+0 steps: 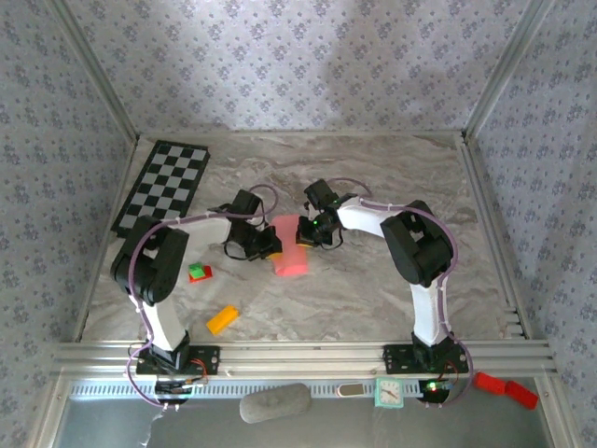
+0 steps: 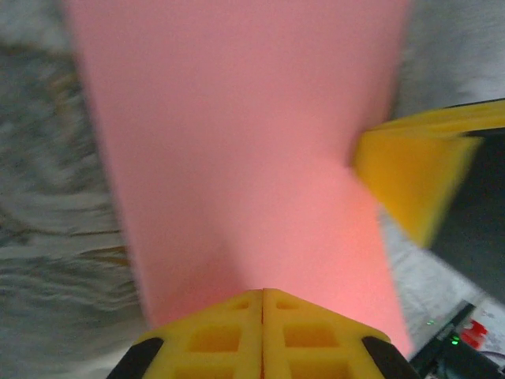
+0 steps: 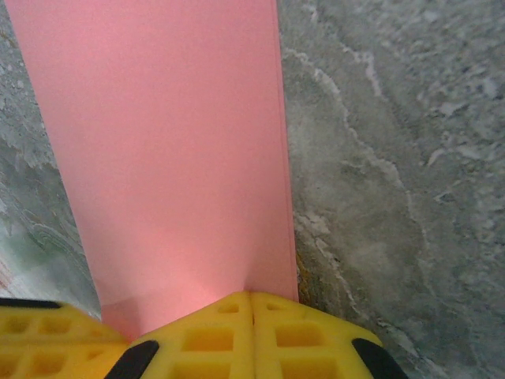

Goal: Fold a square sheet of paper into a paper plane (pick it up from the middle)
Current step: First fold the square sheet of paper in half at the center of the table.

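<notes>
Marbled grey counter (image 1: 373, 289) lay beneath left claw (image 2: 263, 294) and right claw (image 3: 251, 296), each clamped shut on the square sheet of paper (image 1: 290, 254) stretching ahead of it.

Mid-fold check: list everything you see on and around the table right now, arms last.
square sheet of paper: one, salmon pink, table centre, pinched by both grippers
checkerboard: one, black and white, far left of the table
small block: one, red and green, left of the paper
orange block: one, orange, near left
grey lump: one, grey, front ledge
red item: one, red, front ledge, right end
table: one, grey marble pattern
left gripper: one, yellow fingers, shut on the paper
right gripper: one, yellow fingers, shut on the paper
</notes>
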Robot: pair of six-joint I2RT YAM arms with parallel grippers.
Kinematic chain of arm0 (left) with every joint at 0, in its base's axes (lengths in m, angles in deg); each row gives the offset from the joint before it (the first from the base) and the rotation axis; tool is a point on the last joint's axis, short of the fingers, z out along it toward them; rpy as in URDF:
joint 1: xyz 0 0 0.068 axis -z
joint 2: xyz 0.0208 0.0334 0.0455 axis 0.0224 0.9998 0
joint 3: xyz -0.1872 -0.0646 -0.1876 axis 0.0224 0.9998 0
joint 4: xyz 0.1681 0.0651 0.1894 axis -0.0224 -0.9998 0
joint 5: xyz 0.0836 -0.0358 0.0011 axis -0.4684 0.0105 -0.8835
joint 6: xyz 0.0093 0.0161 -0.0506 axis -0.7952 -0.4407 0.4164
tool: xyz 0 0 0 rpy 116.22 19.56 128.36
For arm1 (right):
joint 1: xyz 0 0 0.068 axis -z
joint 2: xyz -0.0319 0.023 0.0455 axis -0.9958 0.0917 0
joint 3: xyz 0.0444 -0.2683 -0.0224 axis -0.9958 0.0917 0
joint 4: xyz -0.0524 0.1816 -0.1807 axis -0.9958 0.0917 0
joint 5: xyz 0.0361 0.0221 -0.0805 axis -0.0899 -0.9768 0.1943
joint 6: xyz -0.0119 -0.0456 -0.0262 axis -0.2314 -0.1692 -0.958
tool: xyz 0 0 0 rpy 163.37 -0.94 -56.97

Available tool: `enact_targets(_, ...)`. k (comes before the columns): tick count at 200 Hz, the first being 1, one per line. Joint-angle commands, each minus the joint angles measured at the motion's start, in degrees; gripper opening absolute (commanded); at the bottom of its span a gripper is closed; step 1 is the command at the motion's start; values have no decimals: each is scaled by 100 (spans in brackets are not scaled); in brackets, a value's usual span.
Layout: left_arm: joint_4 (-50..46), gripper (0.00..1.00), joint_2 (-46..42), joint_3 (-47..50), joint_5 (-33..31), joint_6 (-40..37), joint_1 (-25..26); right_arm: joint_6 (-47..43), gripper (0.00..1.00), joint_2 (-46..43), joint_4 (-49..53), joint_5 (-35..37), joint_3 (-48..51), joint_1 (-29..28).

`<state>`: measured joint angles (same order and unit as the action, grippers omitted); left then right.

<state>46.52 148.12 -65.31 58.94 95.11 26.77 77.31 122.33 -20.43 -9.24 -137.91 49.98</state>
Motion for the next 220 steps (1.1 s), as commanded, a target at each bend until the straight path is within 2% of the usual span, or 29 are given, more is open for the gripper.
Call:
enact_targets(1, -314, 7, 122, 224, -182, -228, -117, 2, 7, 987, 1345, 1286, 736, 4)
enact_targets(37, -486, 7, -115, 686, -184, -474, -558, 4, 7, 1005, 1343, 1295, 762, 13)
enact_targets(56, -501, 7, -466, 683, -19, -507, -621, -1, 7, 1004, 1339, 1298, 760, 13)
enact_targets(87, -40, 8, -912, 595, 401, -83, -433, 8, 7, 1012, 1343, 1304, 737, 14)
enact_targets(112, 355, 8, -906, 547, 428, 266, -152, 18, 7, 1015, 1340, 1304, 744, 14)
enact_targets(161, 334, 8, -388, 370, 76, 439, 221, 19, 7, 1015, 1340, 1304, 753, 5)
enact_targets(220, 40, 7, -276, 815, -624, 328, 231, 1, 7, 997, 1344, 1295, 769, 13)
